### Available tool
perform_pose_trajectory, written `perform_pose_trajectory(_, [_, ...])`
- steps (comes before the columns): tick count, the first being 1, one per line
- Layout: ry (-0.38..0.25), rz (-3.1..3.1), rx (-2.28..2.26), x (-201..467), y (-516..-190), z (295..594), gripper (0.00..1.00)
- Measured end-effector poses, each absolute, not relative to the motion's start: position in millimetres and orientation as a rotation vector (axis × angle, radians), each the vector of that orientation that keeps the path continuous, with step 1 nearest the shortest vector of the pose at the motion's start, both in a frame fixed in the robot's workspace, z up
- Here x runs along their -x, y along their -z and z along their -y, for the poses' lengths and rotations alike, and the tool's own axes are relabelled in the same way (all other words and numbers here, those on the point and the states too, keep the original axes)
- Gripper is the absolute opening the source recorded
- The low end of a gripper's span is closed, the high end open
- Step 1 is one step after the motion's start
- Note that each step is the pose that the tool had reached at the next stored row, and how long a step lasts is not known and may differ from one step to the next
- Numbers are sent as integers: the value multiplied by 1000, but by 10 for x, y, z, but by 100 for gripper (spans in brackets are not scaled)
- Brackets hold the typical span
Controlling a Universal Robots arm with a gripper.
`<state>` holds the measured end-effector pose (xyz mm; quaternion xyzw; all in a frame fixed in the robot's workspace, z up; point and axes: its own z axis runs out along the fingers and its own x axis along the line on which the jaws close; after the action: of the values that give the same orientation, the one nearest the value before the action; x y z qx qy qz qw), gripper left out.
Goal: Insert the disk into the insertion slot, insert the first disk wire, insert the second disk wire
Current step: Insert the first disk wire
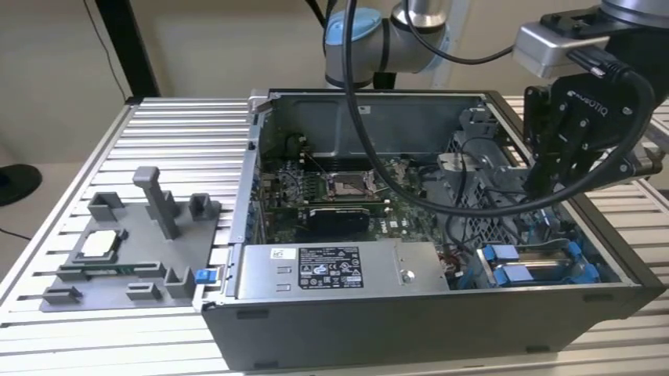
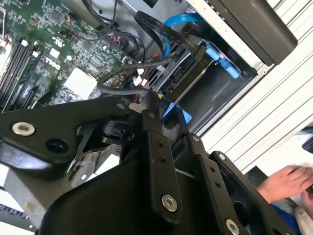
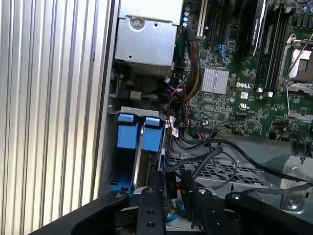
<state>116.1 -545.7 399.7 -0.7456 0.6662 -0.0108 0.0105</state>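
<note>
In the exterior view, a slatted metal table [image 1: 178, 117] carries everything. On it, at 9 o'clock of the computer case [image 1: 418, 333], lies a grey fixture tray [image 1: 131, 258] with upright posts. The case lies open. Its motherboard [image 1: 334, 188] is in the middle, and a grey labelled power-supply box [image 1: 334, 270] sits at 6 o'clock of the board, along the near wall. At 3 o'clock of this box is the insertion slot [image 1: 573, 262] with blue rails. The disk [image 1: 519, 274] sits inside it in its blue carrier, and in the first wrist view it [image 3: 139, 137] shows edge-on between two blue tabs. The black end effector [image 1: 544, 186] hangs at 12 o'clock of the slot, above the case, near a bundle of dark wires [image 3: 215, 152]. Whether it is spread or pressed together I cannot tell. In the second wrist view a light blue cable [image 2: 176, 20] curves beside the carrier, and a person's hand [image 2: 286, 182] shows outside the case.
</note>
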Motion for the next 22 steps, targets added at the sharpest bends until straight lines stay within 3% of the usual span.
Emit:
perform_pose_trajectory(1, [34,-2075,2330,-1161,-3995,5457,0])
perform_pose_trajectory(22, [34,-2071,2332,-1234,-3930,5605,0])
